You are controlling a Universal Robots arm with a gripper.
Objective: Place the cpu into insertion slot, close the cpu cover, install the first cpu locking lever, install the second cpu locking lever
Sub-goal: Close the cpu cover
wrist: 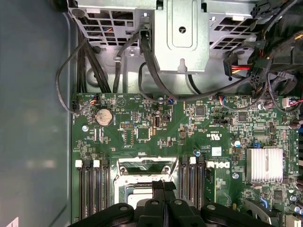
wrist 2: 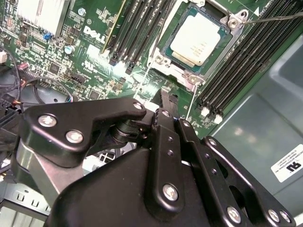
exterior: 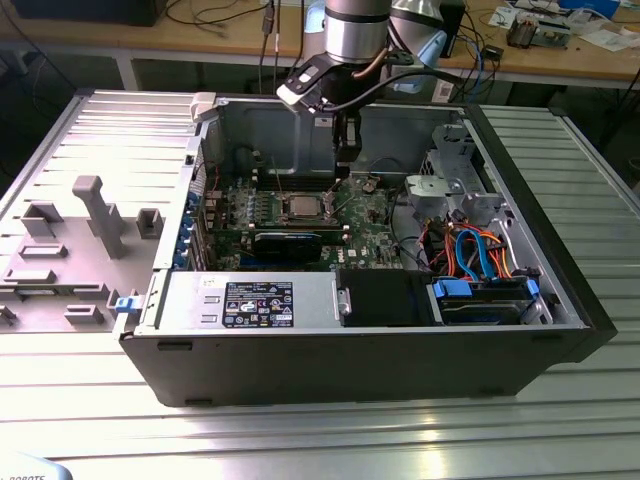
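While the arm (exterior: 352,30) hangs over the open computer case (exterior: 300,365) on the ribbed tabletop (exterior: 300,440), its fingers (wrist 2: 166,120) are pressed together, pinching nothing, just above the green circuit board (wrist: 208,120). The cpu (wrist 2: 199,38) sits in the socket (wrist 2: 165,48) on that board, near them, with the silvery cover (wrist 2: 176,71) lying flat around its edges.

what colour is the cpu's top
The cpu top is dull silver-grey, clearest in the second wrist view.
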